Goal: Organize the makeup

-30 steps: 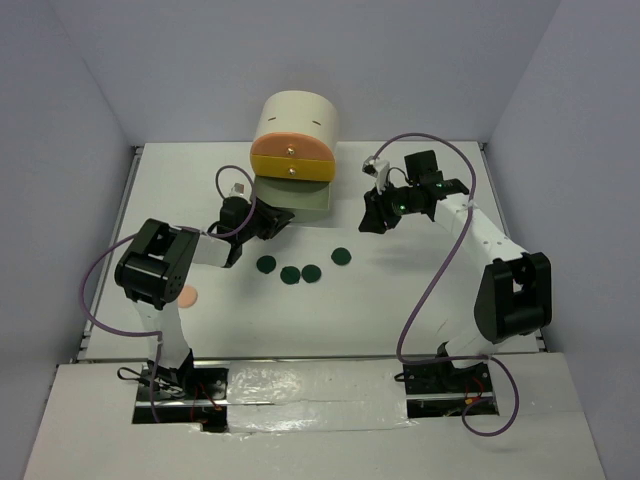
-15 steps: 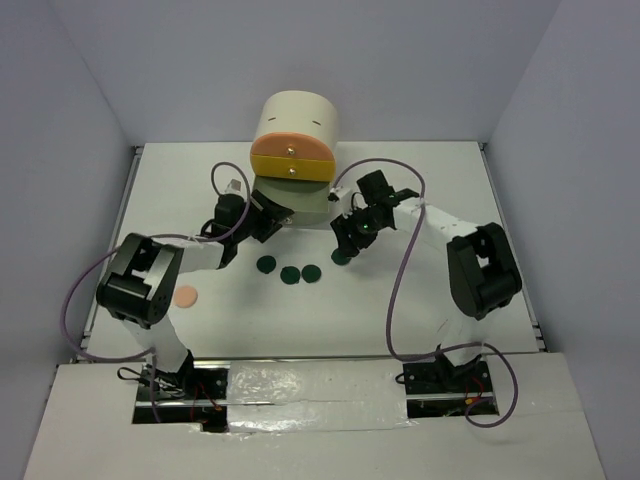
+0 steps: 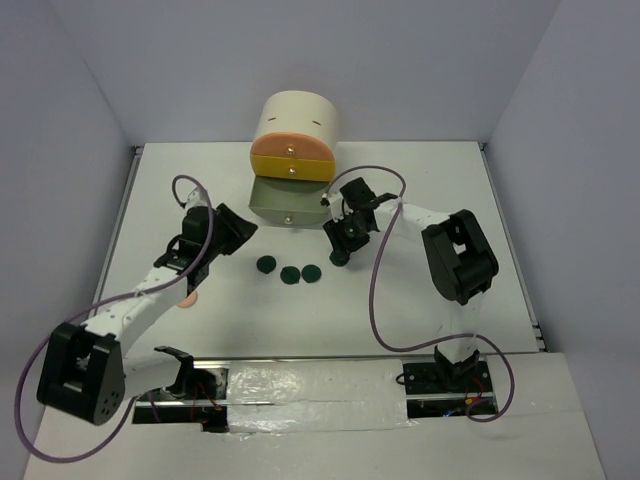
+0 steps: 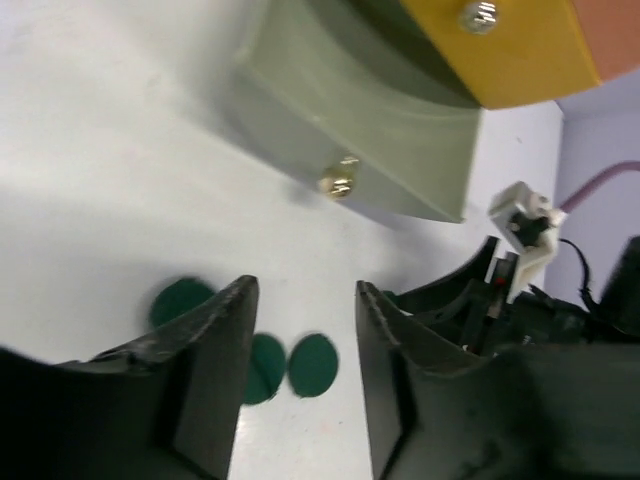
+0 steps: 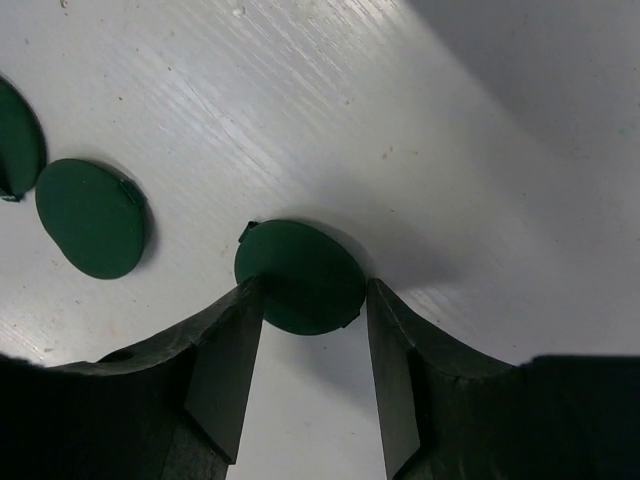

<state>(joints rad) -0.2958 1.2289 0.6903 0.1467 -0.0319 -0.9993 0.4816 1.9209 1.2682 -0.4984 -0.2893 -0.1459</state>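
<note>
The right pincer point(image 5: 312, 292) was spread, its two fingers straddling one dark green disc point(image 5: 298, 262) that lay flat on the white table point(image 5: 300, 100). Nothing was gripped, and I could not tell whether the tips touched the disc's rim. The left pincer point(image 4: 305, 295) hung released and empty above the table, near the three other discs point(image 3: 290, 273), which lay in a loose row to the left of the straddled one. Behind them the grey-green drawer point(image 3: 285, 200) of the cream cabinet point(image 3: 297, 122) stood pulled out beneath the yellow drawer front point(image 3: 292, 166). A peach puff point(image 3: 186, 298) peeked out beside the left arm, well apart from the discs.

The step in hand looked like picking up that disc. It was thin and lay flat, so I judged the fingertips had to settle right down to the table and close squarely across the widest part; off-centre, it would likely squirt out or tip. A slow close and a straight lift would suit, then a carry over the open drawer.

Only the right wrist view showed the disc centred between the fingers — from above, the pincer hid part of it. The left wrist view alone gave the drawer's brass knob point(image 4: 340, 180) close up. Only the top view showed the puff and the whole layout.
</note>
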